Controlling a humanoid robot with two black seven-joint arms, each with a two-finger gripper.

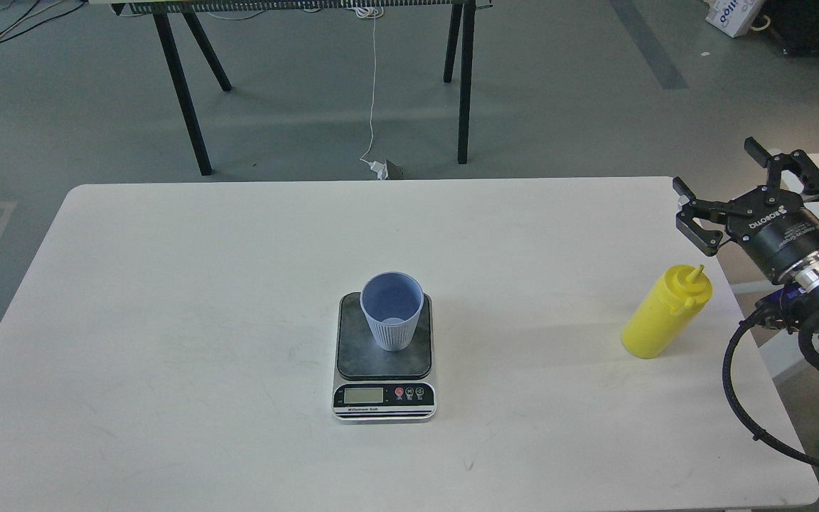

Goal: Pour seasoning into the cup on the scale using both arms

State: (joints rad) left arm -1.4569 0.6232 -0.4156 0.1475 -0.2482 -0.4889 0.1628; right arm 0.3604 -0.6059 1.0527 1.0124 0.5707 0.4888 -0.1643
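The light blue-grey ribbed cup (392, 320) stands upright on the dark plate of the small scale (384, 370) at the table's middle. The yellow seasoning bottle (665, 311) stands near the table's right edge, cap on, nozzle up. My right gripper (715, 169) is open and empty, raised above and a little behind the bottle, apart from it. My left arm and gripper are out of view.
The white table (168, 320) carries only the scale, cup and bottle. A black cable (736, 398) loops off my right arm past the table's right edge. A black-legged table (189, 92) and a white cord stand on the floor beyond.
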